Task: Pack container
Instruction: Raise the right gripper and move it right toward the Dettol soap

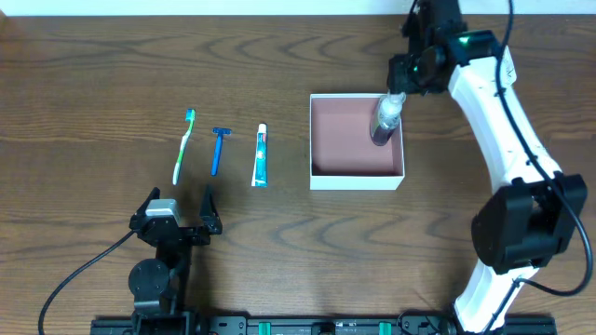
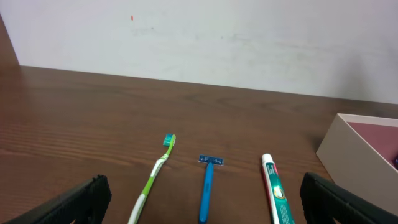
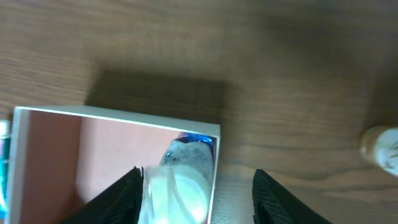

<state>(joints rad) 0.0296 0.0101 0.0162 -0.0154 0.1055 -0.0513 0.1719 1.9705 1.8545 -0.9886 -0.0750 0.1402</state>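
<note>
The container (image 1: 357,181) sits at 3 o'clock of the toothpaste (image 1: 261,156), and the bottle (image 1: 385,121) leans in its 1 o'clock corner. The right pincer (image 3: 198,196) is open around it; the left pincer (image 1: 179,200) is also open. Better to rise straight, clear of the wall.

The bottle (image 3: 177,186) is blurred and cut off below; a pale thing (image 3: 382,146) at the right edge is unidentifiable.

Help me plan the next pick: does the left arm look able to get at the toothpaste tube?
Probably yes. The toothpaste tube lies flat just ahead of the open left gripper, a little to its right, clear of the razor and the container, with nothing between.
</note>
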